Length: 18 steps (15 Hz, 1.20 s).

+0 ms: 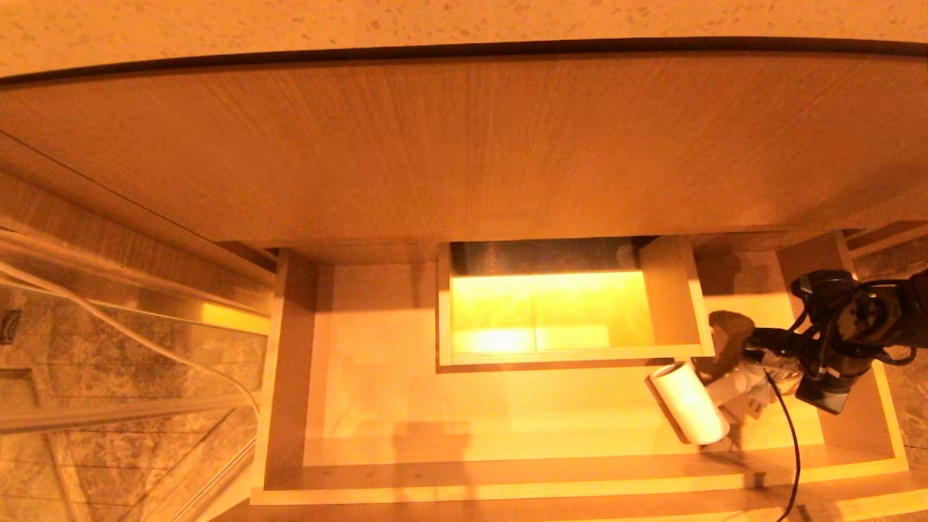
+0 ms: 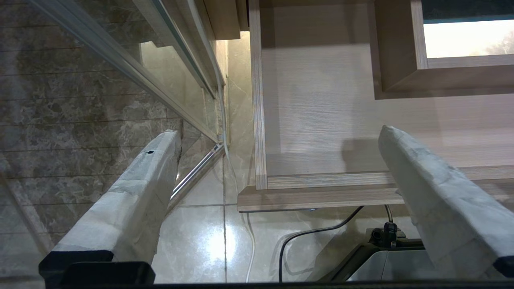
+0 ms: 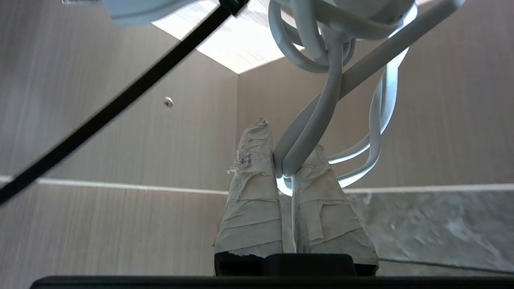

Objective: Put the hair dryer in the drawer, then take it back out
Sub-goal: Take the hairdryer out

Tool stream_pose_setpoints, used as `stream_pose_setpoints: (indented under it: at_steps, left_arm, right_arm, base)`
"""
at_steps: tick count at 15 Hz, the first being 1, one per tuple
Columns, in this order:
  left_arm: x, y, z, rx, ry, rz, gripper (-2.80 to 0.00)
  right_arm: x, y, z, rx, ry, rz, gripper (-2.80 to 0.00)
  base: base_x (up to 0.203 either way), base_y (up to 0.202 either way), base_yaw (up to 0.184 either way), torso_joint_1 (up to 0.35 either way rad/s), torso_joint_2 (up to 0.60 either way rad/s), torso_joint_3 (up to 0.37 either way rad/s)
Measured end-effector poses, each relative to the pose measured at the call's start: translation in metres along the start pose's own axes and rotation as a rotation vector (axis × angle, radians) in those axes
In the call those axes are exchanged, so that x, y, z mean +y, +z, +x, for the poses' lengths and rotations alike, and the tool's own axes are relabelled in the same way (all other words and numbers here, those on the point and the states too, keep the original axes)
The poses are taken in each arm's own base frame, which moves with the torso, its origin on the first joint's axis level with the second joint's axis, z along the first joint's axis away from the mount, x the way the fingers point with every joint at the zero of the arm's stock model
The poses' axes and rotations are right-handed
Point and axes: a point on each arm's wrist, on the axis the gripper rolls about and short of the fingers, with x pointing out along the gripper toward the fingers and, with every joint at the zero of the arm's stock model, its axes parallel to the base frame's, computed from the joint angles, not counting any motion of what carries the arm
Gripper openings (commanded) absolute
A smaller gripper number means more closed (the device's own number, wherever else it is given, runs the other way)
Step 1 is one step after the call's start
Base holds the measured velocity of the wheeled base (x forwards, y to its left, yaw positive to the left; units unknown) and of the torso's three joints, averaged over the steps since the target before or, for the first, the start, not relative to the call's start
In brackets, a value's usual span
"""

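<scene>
The white cylindrical hair dryer (image 1: 689,403) is held low in the lower right of the head view, over the wide pale wood drawer (image 1: 507,464).

Its looped white cord (image 3: 321,116) is clamped between the taped fingers of the right gripper (image 3: 284,170). The left gripper (image 2: 281,140) is spread wide apart, beside the drawer's outer corner.

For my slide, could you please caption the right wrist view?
Right gripper shut on the hair dryer's coiled white cord, inside the pale wood drawer.
</scene>
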Motion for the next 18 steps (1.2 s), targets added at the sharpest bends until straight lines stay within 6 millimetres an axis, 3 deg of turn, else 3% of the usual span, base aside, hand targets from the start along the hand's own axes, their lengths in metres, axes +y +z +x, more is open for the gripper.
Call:
stream_pose_setpoints:
  at_steps: [10, 18]
  left_arm:
    - [0.000, 0.000, 0.000, 0.000, 0.000, 0.000, 0.00]
    - [0.000, 0.000, 0.000, 0.000, 0.000, 0.000, 0.00]
  right_arm:
    - [-0.003, -0.014, -0.033, -0.020, -0.039, -0.011, -2.80]
    - [0.005, -0.031, -0.062, -0.029, -0.057, -0.016, -2.80]
  base:
    - [0.000, 0.000, 0.000, 0.000, 0.00, 0.000]
    - [0.000, 0.000, 0.000, 0.000, 0.00, 0.000]
